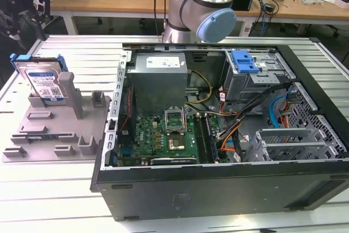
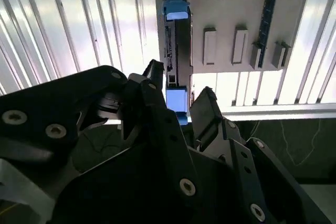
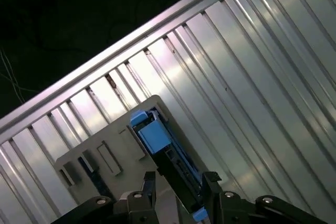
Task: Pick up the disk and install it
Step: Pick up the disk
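The disk (image 1: 42, 82) stands upright on its edge in the grey slotted fixture tray (image 1: 54, 135) at the exterior view's left, its white-and-blue label showing and a blue rail around it. My gripper (image 1: 24, 25) hangs above it, apart from it. In both wrist views I look down on the disk's thin edge (image 3: 170, 163) (image 2: 176, 51), with blue rail ends at either end. My gripper (image 3: 178, 182) (image 2: 178, 90) is open, one finger (image 3: 148, 187) on each side of that edge, and nothing is held.
An open computer case (image 1: 218, 107) fills the middle and the exterior view's right, with a blue latch on a grey drive cage (image 1: 245, 61) at its back. The arm's elbow (image 1: 215, 25) rises behind the case. Ribbed metal table (image 1: 54, 200) surrounds the tray.
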Robot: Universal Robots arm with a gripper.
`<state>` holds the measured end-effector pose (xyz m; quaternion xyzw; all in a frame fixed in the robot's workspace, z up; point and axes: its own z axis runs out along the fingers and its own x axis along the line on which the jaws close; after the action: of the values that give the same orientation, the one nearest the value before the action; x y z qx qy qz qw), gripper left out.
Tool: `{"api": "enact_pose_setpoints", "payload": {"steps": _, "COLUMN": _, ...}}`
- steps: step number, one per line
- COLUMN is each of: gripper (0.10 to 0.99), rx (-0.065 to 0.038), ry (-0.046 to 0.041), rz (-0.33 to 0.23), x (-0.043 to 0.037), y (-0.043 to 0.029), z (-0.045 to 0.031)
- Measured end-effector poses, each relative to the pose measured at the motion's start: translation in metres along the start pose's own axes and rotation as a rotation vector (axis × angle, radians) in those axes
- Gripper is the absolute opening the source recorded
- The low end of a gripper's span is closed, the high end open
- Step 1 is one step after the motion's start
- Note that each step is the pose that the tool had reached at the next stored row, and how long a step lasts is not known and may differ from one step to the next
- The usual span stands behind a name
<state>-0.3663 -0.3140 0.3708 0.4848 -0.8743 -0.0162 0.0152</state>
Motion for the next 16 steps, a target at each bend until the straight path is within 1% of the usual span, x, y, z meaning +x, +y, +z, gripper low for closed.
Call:
{"api": "enact_pose_setpoints", "payload": {"steps": 2, "gripper": 0.482, "rx": 0.002, "ry": 0.0006, "rz": -0.034, "x": 0.0, "y": 0.0, "z": 0.0}}
{"api": "enact_pose_setpoints", "payload": {"steps": 5, "gripper": 0.482, "rx": 0.02, "ry": -0.0066, "rz": -0.103, "x": 0.0, "y": 0.0, "z": 0.0002}}
{"api": "enact_pose_setpoints", "payload": {"steps": 6, "gripper": 0.482, "rx": 0.023, "ry": -0.007, "rz": -0.139, "x": 0.0, "y": -0.0001, "z": 0.0007}}
{"api": "enact_pose_setpoints", "payload": {"steps": 7, "gripper": 0.482, "rx": 0.024, "ry": -0.0064, "rz": -0.167, "x": 0.0, "y": -0.0001, "z": 0.0011}}
{"api": "enact_pose_setpoints", "payload": {"steps": 8, "gripper": 0.482, "rx": 0.026, "ry": -0.0046, "rz": -0.22, "x": 0.0, "y": -0.0001, "z": 0.0019}}
{"api": "enact_pose_setpoints", "payload": {"steps": 16, "gripper": 0.482, "rx": 0.032, "ry": 0.0032, "rz": -0.374, "x": -0.0001, "y": -0.0002, "z": 0.0043}}
